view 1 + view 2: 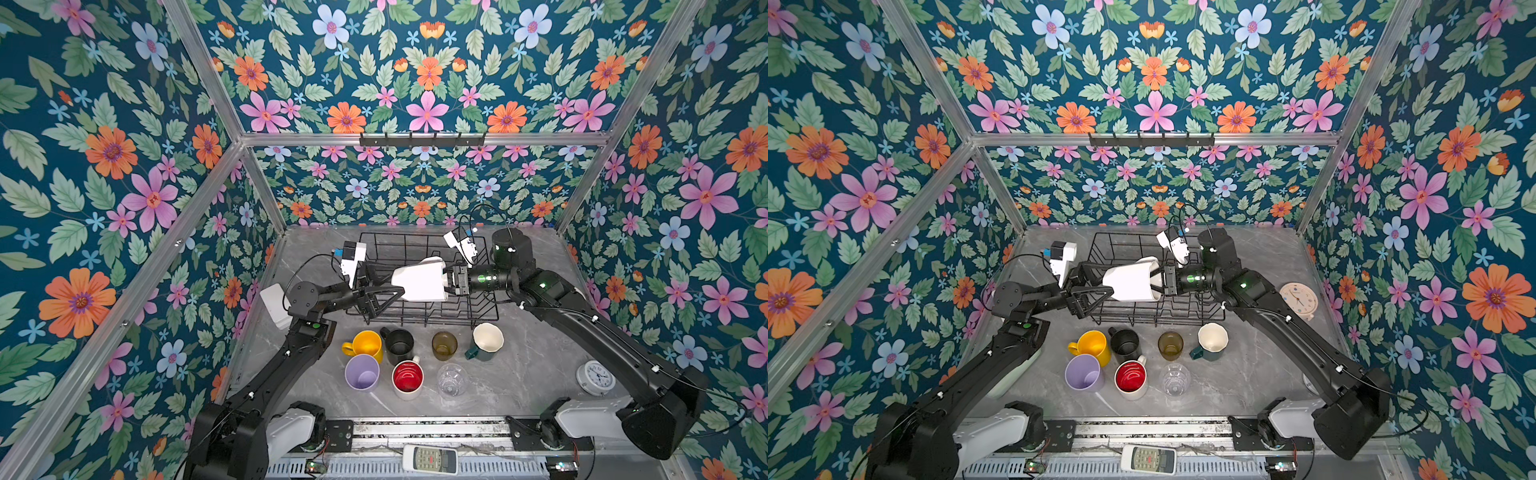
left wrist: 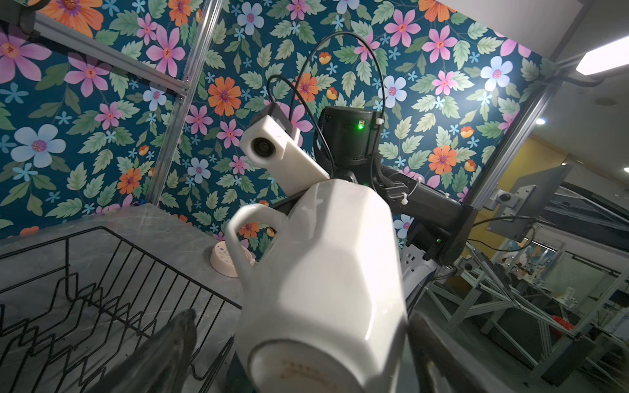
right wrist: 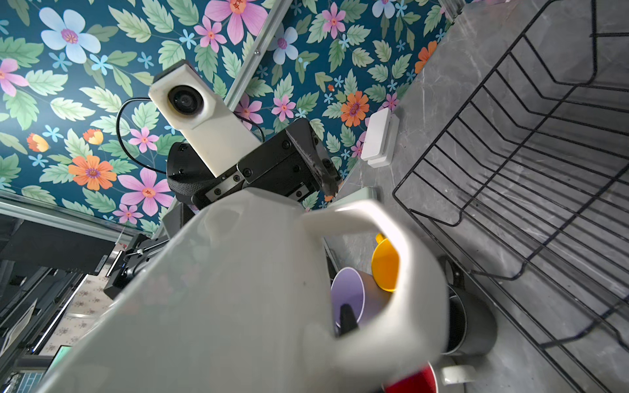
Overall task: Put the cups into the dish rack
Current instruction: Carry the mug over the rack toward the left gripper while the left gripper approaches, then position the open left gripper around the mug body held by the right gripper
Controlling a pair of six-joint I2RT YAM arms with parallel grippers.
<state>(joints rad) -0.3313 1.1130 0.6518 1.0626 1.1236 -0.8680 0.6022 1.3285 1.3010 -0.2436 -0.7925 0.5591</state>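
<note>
Nothing sits in the dish rack [image 1: 395, 245] yet. The white mug [image 1: 419, 282] hangs on its side high above the dish rack, its rim pinched by the closed right gripper [image 1: 445, 283]. The left gripper [image 1: 388, 286], jaws spread wide, flanks the mug's base, apparently without gripping. Seven cups, from the yellow mug [image 1: 365, 345] to the green/white mug [image 1: 486, 340], stand upright just before the rack, still to load.

Straddles a white mug [image 2: 323, 272] with the left gripper [image 2: 303, 323] spread wide, base nearest, handle toward the jaw beside the dish rack [image 2: 112, 289]. Meets the right arm [image 2: 425, 207] past the mug's far end, with a pale round clock [image 2: 224, 262] beyond the handle.
</note>
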